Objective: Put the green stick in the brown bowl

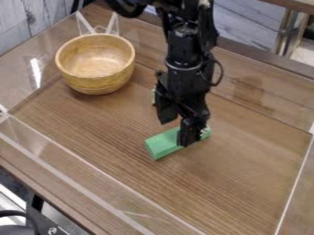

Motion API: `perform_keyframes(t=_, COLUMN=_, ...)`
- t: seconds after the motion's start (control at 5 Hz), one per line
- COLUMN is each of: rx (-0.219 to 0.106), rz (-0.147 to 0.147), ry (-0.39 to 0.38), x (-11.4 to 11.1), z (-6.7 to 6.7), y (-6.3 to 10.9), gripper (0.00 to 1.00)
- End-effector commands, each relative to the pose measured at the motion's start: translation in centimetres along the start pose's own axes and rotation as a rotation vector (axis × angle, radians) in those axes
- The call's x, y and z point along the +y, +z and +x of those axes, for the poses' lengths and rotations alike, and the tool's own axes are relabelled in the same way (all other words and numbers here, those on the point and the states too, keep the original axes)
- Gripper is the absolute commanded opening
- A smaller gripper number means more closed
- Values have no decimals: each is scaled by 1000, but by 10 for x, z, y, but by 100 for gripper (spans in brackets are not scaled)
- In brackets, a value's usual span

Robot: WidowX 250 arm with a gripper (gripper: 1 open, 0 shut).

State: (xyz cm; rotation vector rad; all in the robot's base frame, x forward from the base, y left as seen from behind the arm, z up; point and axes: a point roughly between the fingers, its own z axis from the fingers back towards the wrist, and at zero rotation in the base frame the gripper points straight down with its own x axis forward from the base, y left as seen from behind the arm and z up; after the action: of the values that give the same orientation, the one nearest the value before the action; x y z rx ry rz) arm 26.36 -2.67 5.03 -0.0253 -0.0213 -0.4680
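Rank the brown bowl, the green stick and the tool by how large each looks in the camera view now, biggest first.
1. The tool, with its dark body
2. The brown bowl
3. The green stick, partly covered by the tool

The tool hangs nearer the camera, which may enlarge it.

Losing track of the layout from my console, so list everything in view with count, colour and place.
green stick: one, mint green, on the table under the end effector, partly hidden by it
brown bowl: one, light tan wood, toward the upper left of the picture
table: one, brown wood, under the stick and bowl
small green bit: one, pale green, just left of the arm; what it belongs to is hidden
cable: black, lower left corner, off the table
robot arm: one, black, reaching down from the top
end effector: one, black, at the stick, open
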Motion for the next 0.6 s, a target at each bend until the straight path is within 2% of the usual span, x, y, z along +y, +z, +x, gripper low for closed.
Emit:
perform_keyframes(t=0.0, rx=-41, rz=6, ry=-57, x=-2, z=9, y=4, gripper=100)
perform_keyframes(t=0.4, rx=-49, rz=-6, ry=-140, x=-5, z=18, y=-1, gripper=100)
